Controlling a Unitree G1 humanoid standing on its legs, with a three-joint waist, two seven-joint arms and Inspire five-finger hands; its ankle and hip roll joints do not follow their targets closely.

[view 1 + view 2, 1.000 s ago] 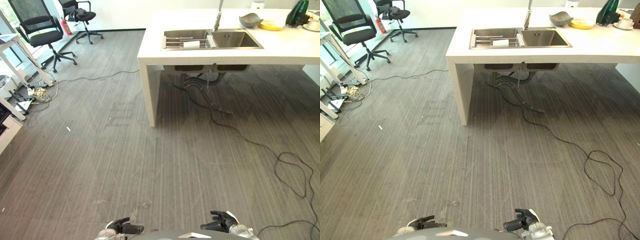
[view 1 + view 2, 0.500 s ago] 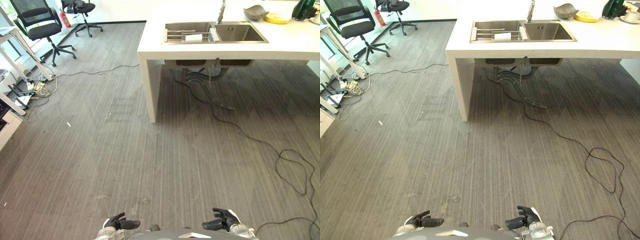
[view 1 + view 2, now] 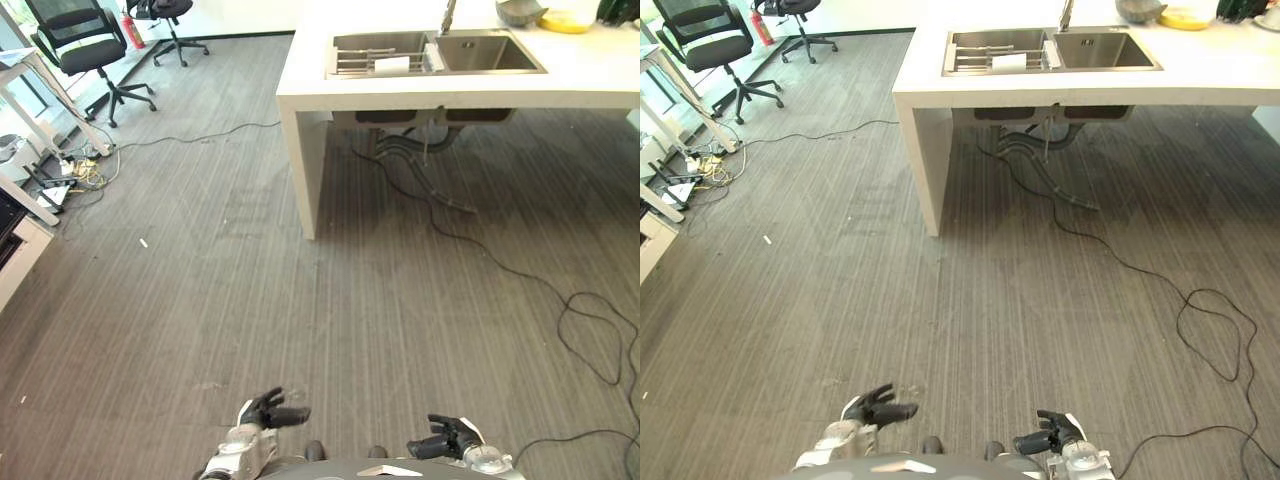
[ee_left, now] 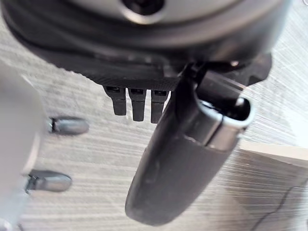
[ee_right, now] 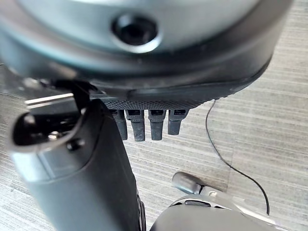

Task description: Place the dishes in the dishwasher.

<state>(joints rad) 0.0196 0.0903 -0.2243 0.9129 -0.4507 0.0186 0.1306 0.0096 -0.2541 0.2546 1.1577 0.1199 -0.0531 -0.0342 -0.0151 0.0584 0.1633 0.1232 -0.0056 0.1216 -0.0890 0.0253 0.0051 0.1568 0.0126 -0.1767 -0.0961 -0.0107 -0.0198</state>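
Observation:
A white counter (image 3: 300, 95) stands far ahead with a steel double sink (image 3: 480, 52) set into it. A rack with a white item (image 3: 392, 64) lies in the sink's left basin. A grey bowl (image 3: 520, 10) and a yellow plate (image 3: 566, 18) rest on the counter behind the sink. My left hand (image 3: 270, 411) hangs low over the grey floor, open and holding nothing; its thumb (image 4: 183, 159) and straight fingers show in the left wrist view. My right hand (image 3: 446, 440) hangs low as well, open and holding nothing, with its thumb (image 5: 82, 183) large in the right wrist view.
Grey carpet stretches between me and the counter. Black office chairs (image 3: 85, 55) and a red fire extinguisher (image 3: 132, 30) stand at the far left. A white desk (image 3: 40, 120) with a tangle of cables (image 3: 72, 178) is at the left edge. Pipes (image 3: 410, 150) hang under the sink.
The camera has moved closer to the counter and looks further down. My left hand has risen forward from the bottom edge. The right hand has barely moved.

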